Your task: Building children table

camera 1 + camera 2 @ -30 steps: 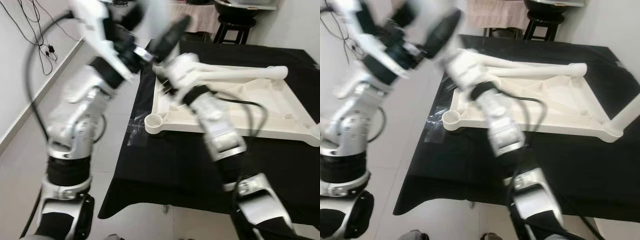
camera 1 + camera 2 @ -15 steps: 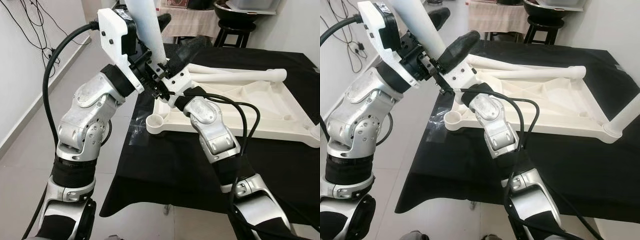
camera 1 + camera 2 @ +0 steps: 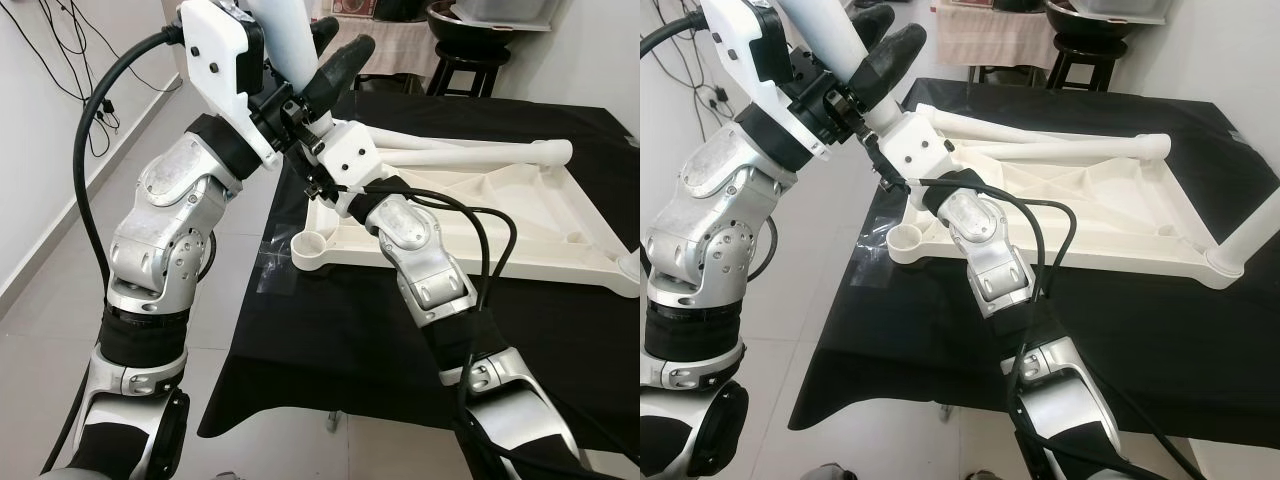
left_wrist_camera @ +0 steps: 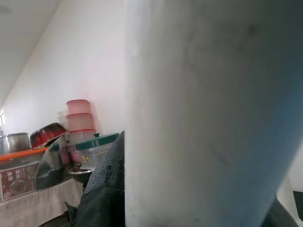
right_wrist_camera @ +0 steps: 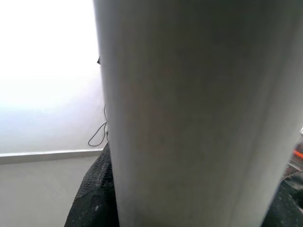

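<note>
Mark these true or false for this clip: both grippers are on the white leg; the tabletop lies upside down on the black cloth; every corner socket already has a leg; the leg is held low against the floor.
1. Both the left gripper and the right gripper grip the white leg. True.
2. The tabletop lies underside up on the black cloth. True.
3. Every corner socket has a leg. False: the near socket is empty.
4. The leg is held against the floor. False: it is raised above the tabletop's corner.

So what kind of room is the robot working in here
Probably a lived-in home, perhaps beside a kitchen. A black-clothed table holds the upturned white children's table, a stool stands behind, and plastic containers and pots are stacked by the wall.
</note>
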Tool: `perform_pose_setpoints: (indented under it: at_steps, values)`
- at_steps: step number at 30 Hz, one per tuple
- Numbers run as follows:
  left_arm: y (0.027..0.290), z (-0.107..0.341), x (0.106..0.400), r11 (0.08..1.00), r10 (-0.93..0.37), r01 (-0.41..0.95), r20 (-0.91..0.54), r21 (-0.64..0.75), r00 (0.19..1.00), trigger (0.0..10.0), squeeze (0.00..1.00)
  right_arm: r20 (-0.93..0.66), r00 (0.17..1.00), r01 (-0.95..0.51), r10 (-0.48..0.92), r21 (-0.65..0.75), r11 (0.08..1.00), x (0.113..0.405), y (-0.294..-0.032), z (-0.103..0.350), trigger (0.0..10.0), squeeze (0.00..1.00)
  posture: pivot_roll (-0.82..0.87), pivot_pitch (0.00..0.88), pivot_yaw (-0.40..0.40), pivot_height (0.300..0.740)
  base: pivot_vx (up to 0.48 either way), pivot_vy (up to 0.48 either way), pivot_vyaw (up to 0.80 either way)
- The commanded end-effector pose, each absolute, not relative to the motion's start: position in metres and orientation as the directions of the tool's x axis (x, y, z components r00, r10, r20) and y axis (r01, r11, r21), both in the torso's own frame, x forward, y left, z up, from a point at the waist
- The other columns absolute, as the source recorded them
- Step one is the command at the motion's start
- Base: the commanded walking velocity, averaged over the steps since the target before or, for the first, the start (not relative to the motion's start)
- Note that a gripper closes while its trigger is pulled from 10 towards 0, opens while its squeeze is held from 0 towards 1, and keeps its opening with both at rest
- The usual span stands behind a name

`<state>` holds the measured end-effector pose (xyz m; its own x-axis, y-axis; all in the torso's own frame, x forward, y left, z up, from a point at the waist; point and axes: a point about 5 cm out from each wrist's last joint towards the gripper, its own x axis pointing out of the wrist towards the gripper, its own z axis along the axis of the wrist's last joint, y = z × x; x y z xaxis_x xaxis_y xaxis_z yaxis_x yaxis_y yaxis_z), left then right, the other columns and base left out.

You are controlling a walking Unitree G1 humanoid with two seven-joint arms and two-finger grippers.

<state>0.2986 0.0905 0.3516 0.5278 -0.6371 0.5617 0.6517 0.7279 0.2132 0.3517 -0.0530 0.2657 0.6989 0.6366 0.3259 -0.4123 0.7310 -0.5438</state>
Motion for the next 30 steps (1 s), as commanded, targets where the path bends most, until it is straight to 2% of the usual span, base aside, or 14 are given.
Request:
perform_pose_setpoints:
  at_steps: [1,2,3,8,11,12,14,15,20,21,27,28,29,30]
  values:
    - [0.085,0.363,0.292,0.717,-0.639,0.656,0.599,0.236,0.483,0.0,0.00,0.275,0.675,-0.431,0.685,-0.607,0.668,0.349,-0.041,0.258,10.0,0.00,0.03,0.043,-0.024,0.740,0.000,0.000,0.00]
    - [0.085,0.363,0.293,0.715,-0.641,0.658,0.598,0.236,0.482,0.0,0.00,0.272,0.679,-0.432,0.682,-0.603,0.671,0.350,-0.042,0.258,10.0,0.00,0.03,0.043,-0.024,0.740,0.000,0.000,0.00]
    - [0.085,0.361,0.293,0.704,-0.652,0.670,0.590,0.237,0.477,0.0,0.00,0.253,0.662,-0.489,0.705,-0.566,0.663,0.351,-0.044,0.257,10.0,1.00,0.03,0.043,-0.024,0.740,0.000,0.000,0.00]
    - [0.085,0.361,0.294,0.697,-0.652,0.681,0.592,0.223,0.473,0.0,0.00,0.267,0.648,-0.504,0.713,-0.551,0.665,0.350,-0.044,0.259,10.0,1.00,0.03,0.044,-0.021,0.740,0.000,0.000,0.00]
    - [0.084,0.354,0.292,0.610,-0.729,0.753,0.546,0.247,0.413,0.0,0.00,0.234,0.529,-0.618,0.816,-0.552,0.559,0.342,-0.043,0.261,10.0,1.00,0.03,0.044,-0.026,0.740,0.000,0.000,0.00]
    - [0.083,0.351,0.290,0.552,-0.777,0.789,0.509,0.270,0.369,1.0,0.00,0.201,0.465,-0.660,0.862,-0.571,0.488,0.338,-0.042,0.261,10.0,1.00,0.04,0.041,-0.025,0.740,0.000,0.000,0.00]
    - [0.082,0.348,0.288,0.492,-0.819,0.822,0.473,0.288,0.325,1.4,0.00,0.168,0.422,-0.682,0.891,-0.588,0.434,0.335,-0.042,0.260,10.0,1.00,0.04,0.041,-0.025,0.740,0.000,0.000,0.00]
    - [0.081,0.345,0.284,0.404,-0.871,0.859,0.420,0.316,0.255,0.9,0.00,0.107,0.374,-0.712,0.921,-0.603,0.360,0.333,-0.043,0.255,10.0,0.00,0.04,0.037,-0.023,0.740,0.000,0.000,0.00]
    - [0.079,0.340,0.273,0.177,-0.956,0.913,0.284,0.369,0.071,1.5,0.00,-0.018,0.289,-0.767,0.957,-0.602,0.220,0.329,-0.046,0.243,10.0,0.00,0.04,0.033,-0.028,0.740,0.000,0.000,0.00]
    - [0.079,0.339,0.267,0.063,-0.970,0.927,0.240,0.370,-0.030,0.0,0.00,-0.039,0.260,-0.791,0.965,-0.582,0.190,0.330,-0.047,0.240,10.0,0.00,0.04,0.033,-0.028,0.740,0.000,0.000,0.00]
    - [0.077,0.343,0.261,-0.056,-0.963,0.930,0.225,0.363,-0.146,0.0,0.00,-0.029,0.241,-0.811,0.970,-0.555,0.185,0.331,-0.045,0.240,10.0,0.00,0.04,0.037,-0.027,0.740,0.000,0.000,0.00]
    - [0.075,0.344,0.259,-0.081,-0.958,0.928,0.230,0.364,-0.173,0.0,0.00,-0.008,0.237,-0.816,0.971,-0.544,0.195,0.332,-0.044,0.242,4.0,0.00,0.04,0.041,-0.026,0.740,0.000,0.000,0.00]
    - [0.072,0.344,0.257,-0.091,-0.954,0.927,0.234,0.365,-0.185,0.0,0.00,0.012,0.238,-0.823,0.971,-0.529,0.208,0.333,-0.042,0.243,0.0,0.00,0.04,0.043,-0.026,0.740,0.000,0.000,0.00]
    - [0.072,0.344,0.257,-0.091,-0.954,0.927,0.234,0.365,-0.185,0.0,0.00,0.012,0.238,-0.823,0.971,-0.529,0.208,0.333,-0.042,0.243,0.0,0.00,0.04,0.043,-0.026,0.740,0.000,0.000,0.00]
